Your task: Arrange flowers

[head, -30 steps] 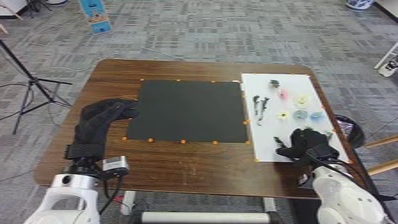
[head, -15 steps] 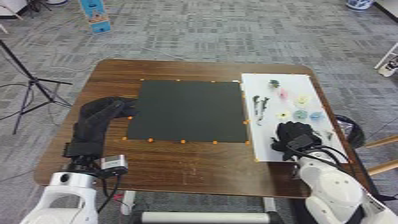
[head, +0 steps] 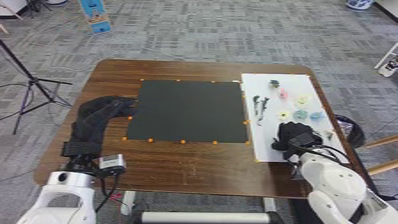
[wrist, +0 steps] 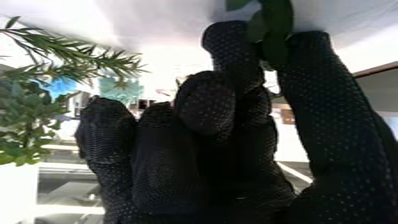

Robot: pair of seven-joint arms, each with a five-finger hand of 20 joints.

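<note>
My right hand (head: 296, 135) is over the near part of the white sheet (head: 266, 152). In the right wrist view, my right hand (wrist: 235, 75) pinches a dark green leafy sprig (wrist: 275, 30) between a finger and the thumb. Farther up the sheet lie a pink flower (head: 283, 93), pale yellow flowers (head: 302, 100), a small yellow flower (head: 283, 115), blue flowers (head: 300, 115), dark stems (head: 263, 107) and a dark green piece (head: 274, 83). My left hand (head: 105, 107) hovers over the left edge of the black square (head: 191, 110).
Orange markers (head: 183, 141) line the black square on the brown table (head: 195, 170). Other green foliage (wrist: 27, 120) stands near my right hand in the right wrist view. A bin (head: 351, 131) is beyond the table's right edge.
My right hand has shifted a little left and farther up the sheet, its forearm swinging with it. The left hand has hardly moved.
</note>
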